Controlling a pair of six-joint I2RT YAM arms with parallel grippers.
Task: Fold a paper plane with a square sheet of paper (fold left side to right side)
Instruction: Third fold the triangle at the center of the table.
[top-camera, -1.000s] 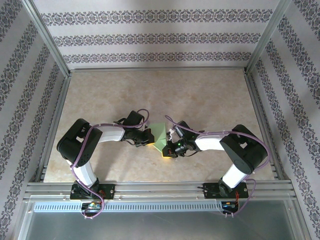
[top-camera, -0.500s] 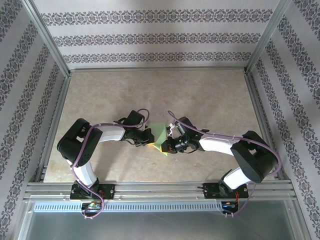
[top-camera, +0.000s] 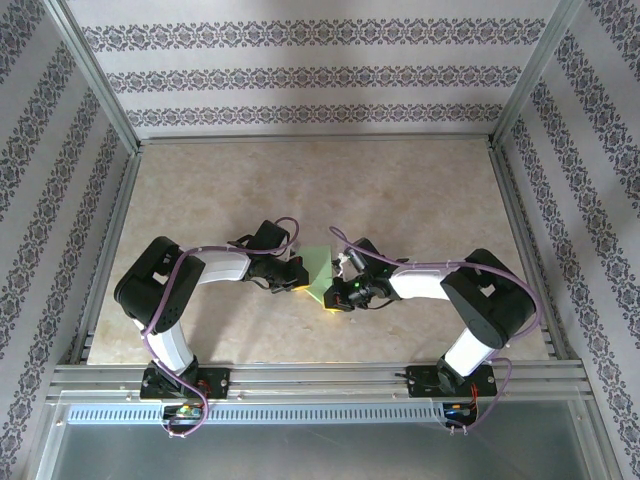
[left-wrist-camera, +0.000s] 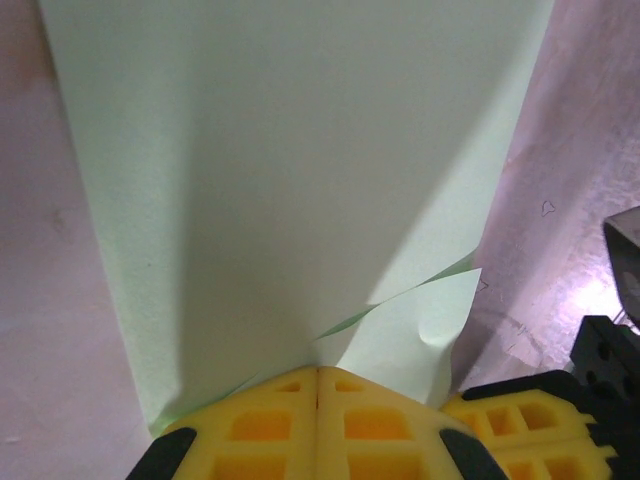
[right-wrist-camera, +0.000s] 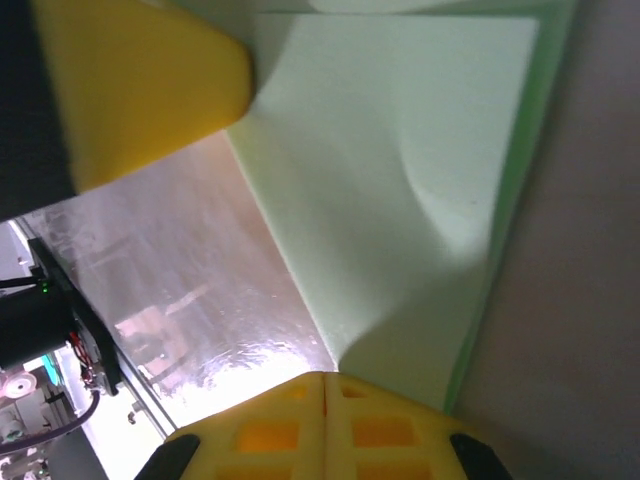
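A: So, how is the fold going?

B: It's going early. Starting on the left: my left gripper (top-camera: 299, 285) is clamping fully closed on an edge of the square sheet of paper (top-camera: 318, 267). The left wrist view is showing the green layers running right into the seam between my pads (left-wrist-camera: 270, 425).

A: Where's the sheet sitting?

B: It's resting mid-table between my two grippers and lying mostly flat on the tabletop (top-camera: 420, 200), with only the folded part near the tips slightly raised. Two layers are showing, and their edges aren't lining up.

A: Right side?

B: My right gripper (top-camera: 334, 301) is pinching closed on the sheet too, just beside the left one. The paper is curving into its tips in the right wrist view.

A: Done versus left?

B: I'm judging the side-to-side fold as under way, not creased flat. The sheet isn't looking pointed or dart-like yet, so I'm counting the pressing, nose and wing folds as all remaining.
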